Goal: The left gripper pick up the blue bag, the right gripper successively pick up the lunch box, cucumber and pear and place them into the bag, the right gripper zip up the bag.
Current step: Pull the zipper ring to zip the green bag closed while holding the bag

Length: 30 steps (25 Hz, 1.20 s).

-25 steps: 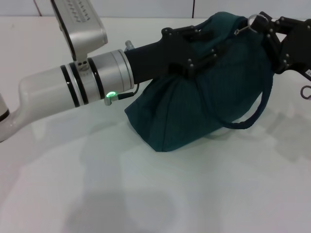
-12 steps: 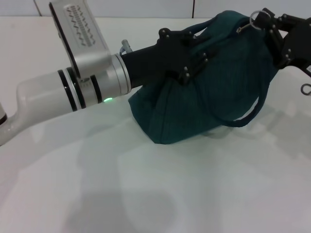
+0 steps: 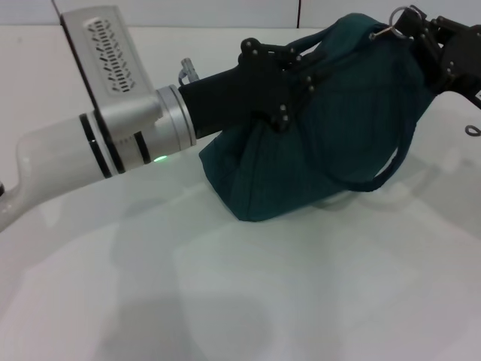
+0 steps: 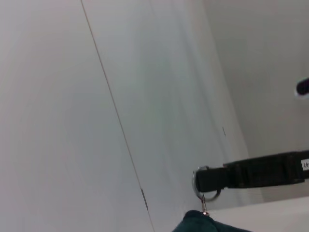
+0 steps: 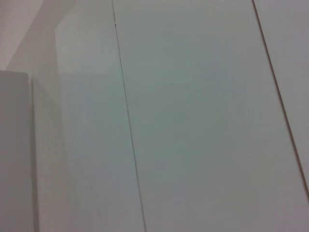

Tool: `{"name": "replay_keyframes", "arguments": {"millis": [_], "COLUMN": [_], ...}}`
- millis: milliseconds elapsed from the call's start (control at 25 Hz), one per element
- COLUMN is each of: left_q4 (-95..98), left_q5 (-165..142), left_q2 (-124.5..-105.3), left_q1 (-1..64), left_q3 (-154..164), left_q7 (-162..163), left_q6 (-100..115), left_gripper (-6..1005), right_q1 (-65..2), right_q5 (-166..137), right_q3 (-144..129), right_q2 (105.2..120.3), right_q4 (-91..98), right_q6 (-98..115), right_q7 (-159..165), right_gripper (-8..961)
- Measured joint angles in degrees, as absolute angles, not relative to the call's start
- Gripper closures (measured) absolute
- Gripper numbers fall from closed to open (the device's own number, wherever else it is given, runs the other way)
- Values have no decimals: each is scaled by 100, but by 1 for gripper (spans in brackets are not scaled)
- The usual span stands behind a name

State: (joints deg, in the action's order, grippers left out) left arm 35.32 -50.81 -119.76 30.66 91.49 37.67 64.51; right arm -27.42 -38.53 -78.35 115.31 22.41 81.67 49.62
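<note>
Your left gripper, closing on the blue bag, has risen slightly; right gripper pinches the zipper ring, partly cropped at the upper right.

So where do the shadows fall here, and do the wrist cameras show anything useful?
Head view: soft shadows pool on the white table under the left gripper and blue bag. Left wrist view: mostly blank wall, with the zipper ring low down. Right wrist view: only plain panels.
</note>
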Motion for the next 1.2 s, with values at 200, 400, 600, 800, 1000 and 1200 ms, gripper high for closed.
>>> {"name": "replay_keyframes", "arguments": {"millis": [200, 400, 600, 800, 1000, 1200], "left_q4": [3518, 3472, 3454, 3405, 3324, 3330], "left_q5": [-5061, -5001, -4881, -4726, -4691, -4594], "left_q2": [-11974, -11982, -11988, -11989, -11986, -11981], "left_q1": [2909, 2886, 2871, 2855, 2854, 2736], "left_q3": [9142, 9140, 9141, 9141, 9140, 9133], "left_q7": [3447, 3426, 3508, 3789, 4130, 4110], "left_q6": [6509, 6475, 6447, 6334, 6223, 6292], "left_gripper": [899, 935, 936, 936, 937, 938], "right_q1": [-2742, -2741, -2629, -2440, -2334, -2366], "right_q5": [-3892, -3896, -3881, -3880, -3903, -3939], "right_q3": [-7835, -7825, -7822, -7816, -7815, -7843], "right_q2": [11515, 11498, 11480, 11336, 11233, 11201], "right_q4": [2234, 2225, 2222, 2222, 2187, 2052], "right_q6": [8148, 7954, 7888, 7903, 7915, 7942], "right_q7": [5100, 5141, 5144, 5144, 4937, 4916], "right_gripper": [938, 938, 938, 938, 938, 938]}}
